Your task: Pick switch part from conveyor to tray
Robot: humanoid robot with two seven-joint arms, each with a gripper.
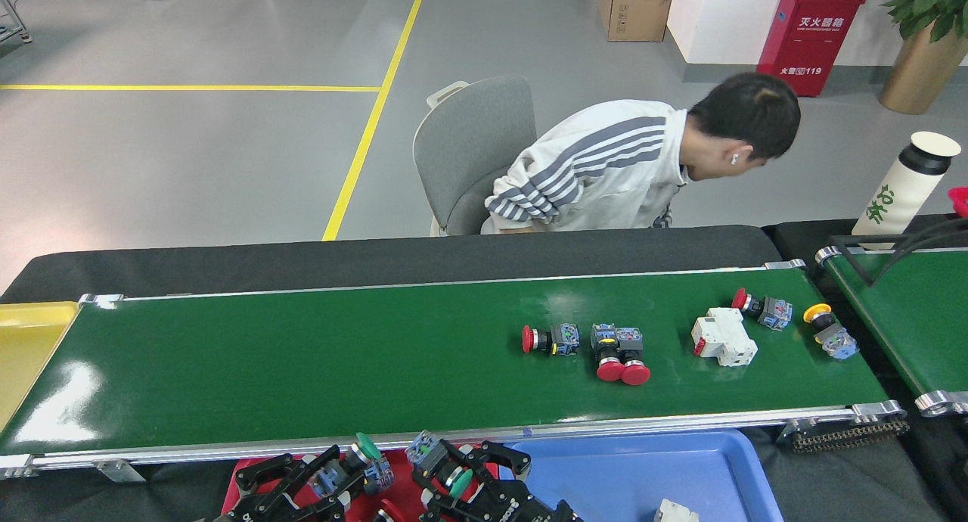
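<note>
1. The left gripper point(344, 467) has its fingers opening around a green-capped switch part point(363, 455) above the red tray point(242, 469).
2. The right gripper point(454, 473) fingers are opening around another green switch part point(435, 461).
3. Red-capped switches point(620, 352) lie on the conveyor point(302, 363).

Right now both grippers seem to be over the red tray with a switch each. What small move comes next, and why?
Probably draw the left gripper back from its green-capped switch. It hangs over the red tray, clear of the conveyor, and the release is already under way. The right gripper is releasing its own switch beside it and could follow.
</note>
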